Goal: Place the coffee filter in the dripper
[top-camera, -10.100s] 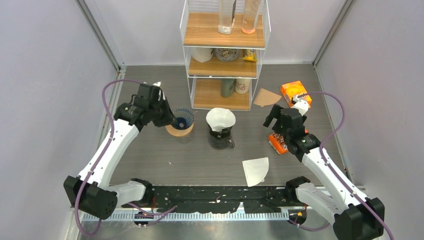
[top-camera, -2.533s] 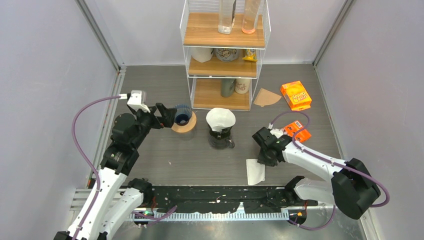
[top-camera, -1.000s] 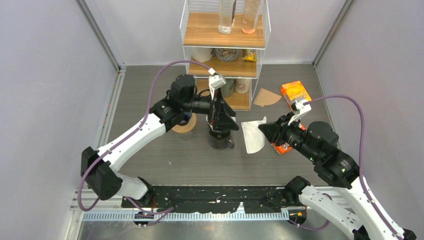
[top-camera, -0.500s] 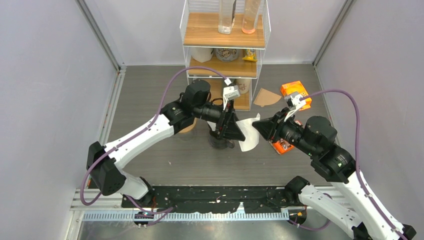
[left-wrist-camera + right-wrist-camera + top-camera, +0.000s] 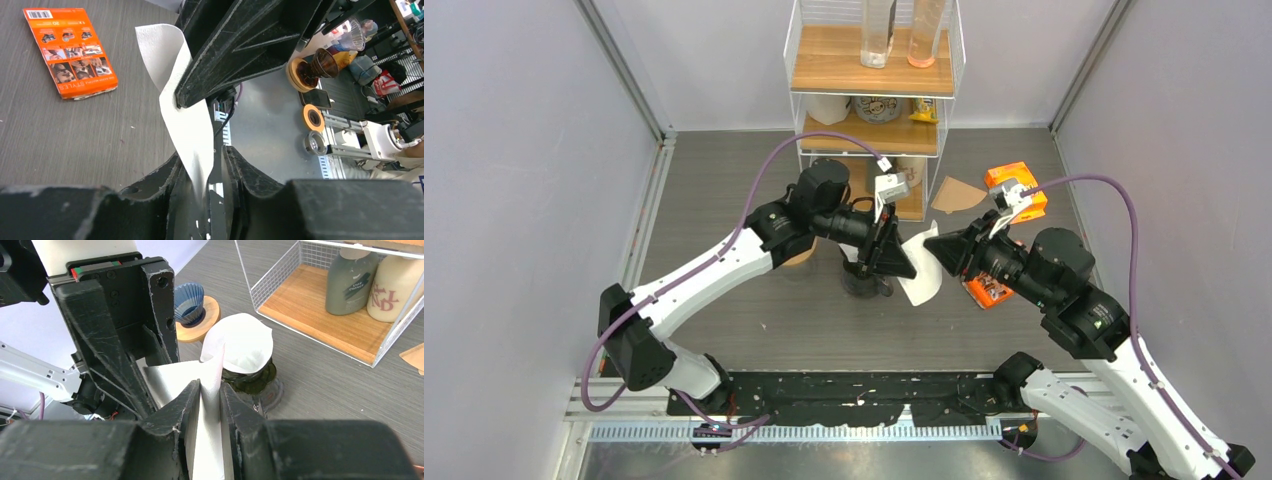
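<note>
Showing a two-handed hold being formed in mid-air: the white coffee filter (image 5: pixel 924 280) is between the closing fingers of the left gripper (image 5: pixel 907 268) on one side and gripped by the right gripper (image 5: pixel 940 252) on the other. The left fingers are still part open around the paper, just to the right of the glass server (image 5: pixel 865 284).

From above, the server is largely covered by the left gripper. The blue dripper (image 5: pixel 189 299) is hidden behind the left arm there and is seen only from the right wrist, where it stands empty on its wooden stand (image 5: pixel 207 315). A white paper cone (image 5: pixel 245 342) is seated in the server's mouth.

The orange packet (image 5: pixel 70 50) is partly masked by the right arm in the top view. A brown filter (image 5: pixel 957 195) and an orange box (image 5: pixel 1014 188) lie on the table further back. Two bottles (image 5: pixel 350 282) are held on the lowest tier of the shelf rack (image 5: pixel 874 60); their tops are cut off by the frame.
</note>
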`<state>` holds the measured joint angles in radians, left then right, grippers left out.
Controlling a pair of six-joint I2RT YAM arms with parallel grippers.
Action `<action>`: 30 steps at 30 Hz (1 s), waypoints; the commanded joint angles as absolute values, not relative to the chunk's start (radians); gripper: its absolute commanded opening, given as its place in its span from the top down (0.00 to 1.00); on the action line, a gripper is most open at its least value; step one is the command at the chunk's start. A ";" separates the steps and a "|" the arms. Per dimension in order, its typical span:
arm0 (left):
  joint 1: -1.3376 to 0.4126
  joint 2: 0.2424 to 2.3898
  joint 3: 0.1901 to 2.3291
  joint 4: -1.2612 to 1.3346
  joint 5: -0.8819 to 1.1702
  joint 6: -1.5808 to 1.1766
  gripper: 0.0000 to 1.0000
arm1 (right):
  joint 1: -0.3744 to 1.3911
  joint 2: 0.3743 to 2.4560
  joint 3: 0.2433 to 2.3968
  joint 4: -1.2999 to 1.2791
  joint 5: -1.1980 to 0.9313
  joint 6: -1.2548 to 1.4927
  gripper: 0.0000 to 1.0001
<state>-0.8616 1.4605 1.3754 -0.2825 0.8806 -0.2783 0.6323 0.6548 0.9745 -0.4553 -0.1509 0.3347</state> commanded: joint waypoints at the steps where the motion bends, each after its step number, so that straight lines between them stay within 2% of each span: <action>1: -0.870 1.466 1.429 -0.294 0.858 -0.270 0.70 | 0.637 0.656 0.989 -0.384 -0.176 0.324 0.73; 5: -0.870 1.473 1.442 -0.299 0.847 -0.276 0.88 | 0.637 0.653 0.983 -0.385 -0.178 0.322 0.73; 7: -0.870 1.471 1.444 -0.305 0.835 -0.272 0.98 | 0.637 0.649 0.978 -0.385 -0.164 0.319 0.69; 9: -0.871 1.468 1.441 -0.315 0.818 -0.249 1.00 | 0.637 0.639 0.974 -0.390 -0.130 0.317 0.56; 10: -0.870 1.465 1.440 -0.326 0.802 -0.232 1.00 | 0.637 0.631 0.971 -0.391 -0.123 0.316 0.42; 11: -0.870 1.460 1.436 -0.336 0.784 -0.216 1.00 | 0.637 0.624 0.963 -0.391 -0.098 0.316 0.34; 12: -0.870 1.455 1.432 -0.343 0.755 -0.196 1.00 | 0.637 0.610 0.958 -0.389 -0.082 0.318 0.21; 14: -0.870 1.441 1.429 -0.376 0.712 -0.163 1.00 | 0.637 0.589 0.939 -0.389 0.008 0.327 0.08; 16: -0.868 1.422 1.421 -0.400 0.682 -0.131 1.00 | 0.637 0.568 0.916 -0.392 0.080 0.332 0.01; 19: -0.867 1.380 1.388 -0.401 0.621 -0.104 1.00 | 0.637 0.551 0.883 -0.426 0.154 0.329 0.04; 24: -0.846 1.306 1.314 -0.371 0.559 -0.071 1.00 | 0.637 0.539 0.841 -0.470 0.254 0.335 0.05; 30: -0.823 1.228 1.265 -0.370 0.501 0.025 1.00 | 0.635 0.527 0.775 -0.460 0.259 0.344 0.05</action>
